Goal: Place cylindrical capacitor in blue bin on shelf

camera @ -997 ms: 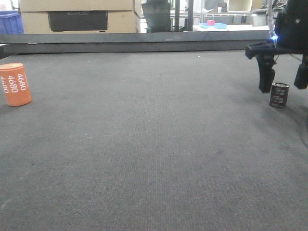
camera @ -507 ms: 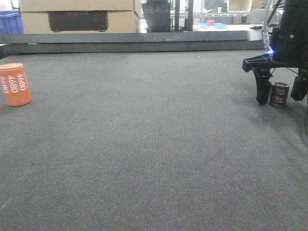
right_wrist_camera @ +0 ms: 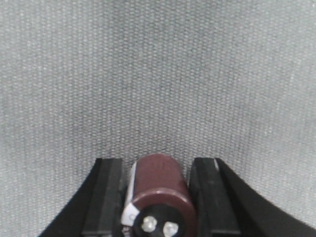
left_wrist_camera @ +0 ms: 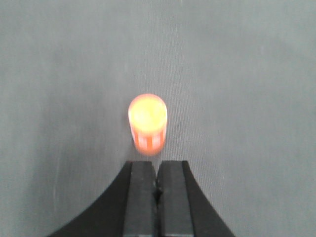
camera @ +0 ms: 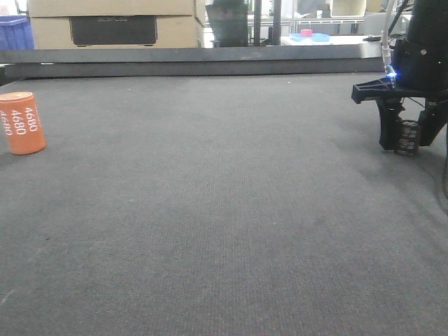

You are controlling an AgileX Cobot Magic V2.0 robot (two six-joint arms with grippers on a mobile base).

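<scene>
The cylindrical capacitor (camera: 407, 137) is a stubby dark-brown cylinder standing upright on the grey mat at the far right. My right gripper (camera: 407, 145) reaches down around it, one black finger tight against each side. In the right wrist view the capacitor (right_wrist_camera: 159, 190) fills the space between the pads (right_wrist_camera: 107, 197), its two metal terminals facing the camera. My left gripper (left_wrist_camera: 158, 165) is shut and empty, hovering well away from the orange cylinder (left_wrist_camera: 147, 123). Part of a blue bin (camera: 14, 31) shows at the far back left. I cannot make out the shelf.
The orange cylinder (camera: 22, 122) marked "4680" stands at the mat's left edge. A dark raised bar (camera: 196, 61) runs along the back of the mat. Behind it are cardboard boxes (camera: 112, 24) and a table with a pink and blue item (camera: 310, 35).
The right gripper's fingers have come down on either side of the capacitor and narrowed in against it. The orange cylinder has not moved.
</scene>
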